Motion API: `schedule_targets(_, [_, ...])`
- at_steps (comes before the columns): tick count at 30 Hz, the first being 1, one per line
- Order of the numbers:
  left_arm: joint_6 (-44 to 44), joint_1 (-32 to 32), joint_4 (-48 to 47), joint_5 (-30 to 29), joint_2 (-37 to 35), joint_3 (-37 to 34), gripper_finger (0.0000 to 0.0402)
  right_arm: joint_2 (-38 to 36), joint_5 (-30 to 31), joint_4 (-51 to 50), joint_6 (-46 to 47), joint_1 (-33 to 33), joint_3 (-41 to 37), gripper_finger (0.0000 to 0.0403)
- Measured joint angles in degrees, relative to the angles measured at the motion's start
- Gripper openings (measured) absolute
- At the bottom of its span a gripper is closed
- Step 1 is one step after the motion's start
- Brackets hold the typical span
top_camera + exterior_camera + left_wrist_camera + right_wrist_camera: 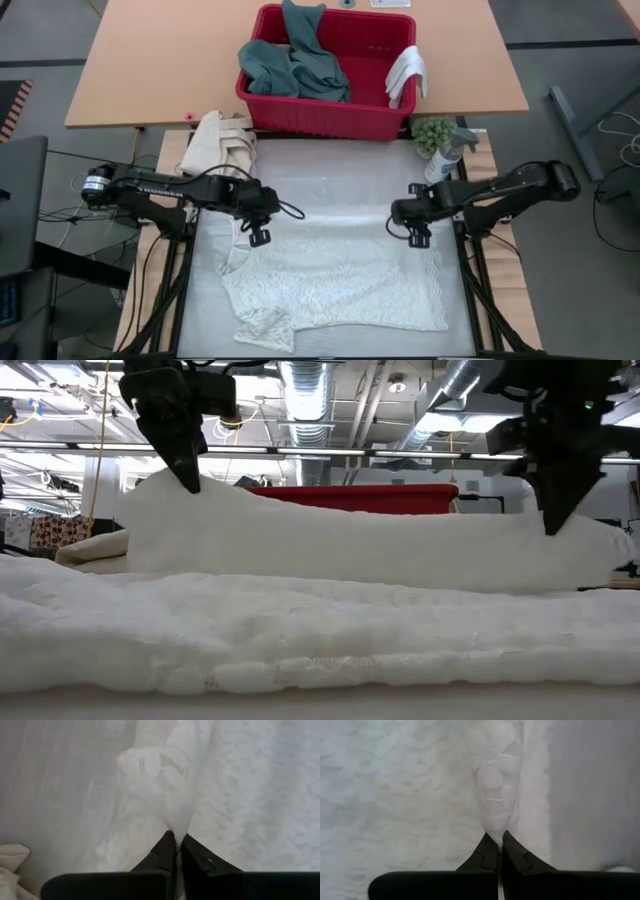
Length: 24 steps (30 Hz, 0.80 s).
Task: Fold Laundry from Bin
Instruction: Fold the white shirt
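Work table (300, 160): we saw a white-covered surface between two dark frame rails, with bare cover showing between the towel's far edge and the bin, and a narrow strip down each side.
White textured towel (340, 285): we found it spread across the near half of the table, its far edge lifted at two corners; its near left corner was folded over on itself (265, 328), and its right edge ran close to the right rail.
Red bin (330, 115): it stood on the wooden table beyond the work table, its near wall at the far edge of the white cover.
Teal-green garment (295, 65): it lay heaped in the bin's left half, one part draped over the far rim.
Cream canvas cloth (220, 145): it sat bundled at the work table's far left corner, just beside the bin's near left corner.
Small white cloth (408, 75): it hung over the bin's right rim.
Left gripper (258, 237): we saw its jaws closed tight on the towel's far left corner, the cloth bunched up between the fingertips (167, 847).
Right gripper (418, 238): its jaws were pinched on the towel's far right corner likewise.
Spray bottle (445, 158): it stood at the far right corner, touching a small green plant (432, 133), close behind the right arm.
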Motion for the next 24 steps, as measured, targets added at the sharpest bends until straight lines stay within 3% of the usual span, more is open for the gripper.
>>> schedule_targets(6, [-1.14,-1.69,0.54,-1.72,0.05,-1.53,0.0000,0.25,0.36,3.31,1.20,3.30,-2.48,0.0024])
schedule_targets(18, [-5.81,-3.43,6.40,0.62,0.07,-7.32,0.0000,0.52,0.19,3.84,1.21,3.97,-2.48,0.0032])
schedule_targets(24, [-5.02,-4.78,5.99,-2.24,0.07,-7.34,0.0000,0.52,0.05,5.12,1.05,3.89,-2.48,0.0032])
